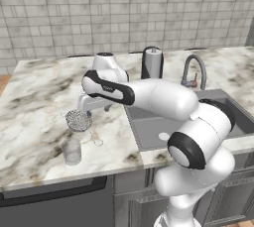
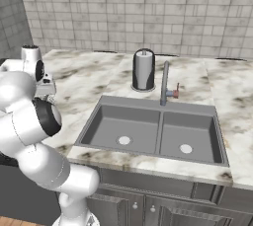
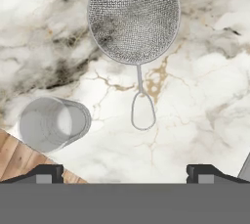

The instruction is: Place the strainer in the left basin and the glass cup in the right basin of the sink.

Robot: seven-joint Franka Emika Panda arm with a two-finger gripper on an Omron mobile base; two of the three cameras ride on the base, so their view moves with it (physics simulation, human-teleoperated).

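Note:
The strainer (image 3: 134, 17), a silvery mesh bowl with a thin wire handle (image 3: 142, 108), lies on the marble counter left of the sink. The clear glass cup (image 3: 53, 123) stands upright beside it, nearer the counter's front edge. My gripper (image 3: 124, 174) hovers above the counter, open and holding nothing, its tips higher than the handle. From the left base view the hand (image 1: 84, 107) hangs just above the strainer (image 1: 78, 120), with the glass cup (image 1: 72, 150) in front. The left basin (image 2: 123, 129) and right basin (image 2: 188, 136) hold nothing.
A tall dark steel canister (image 2: 144, 69) stands behind the sink, next to the curved faucet (image 2: 164, 82). My arm reaches across the left basin (image 1: 154, 127) in the left base view. The counter's front edge and wooden floor (image 3: 14, 162) lie close to the glass cup.

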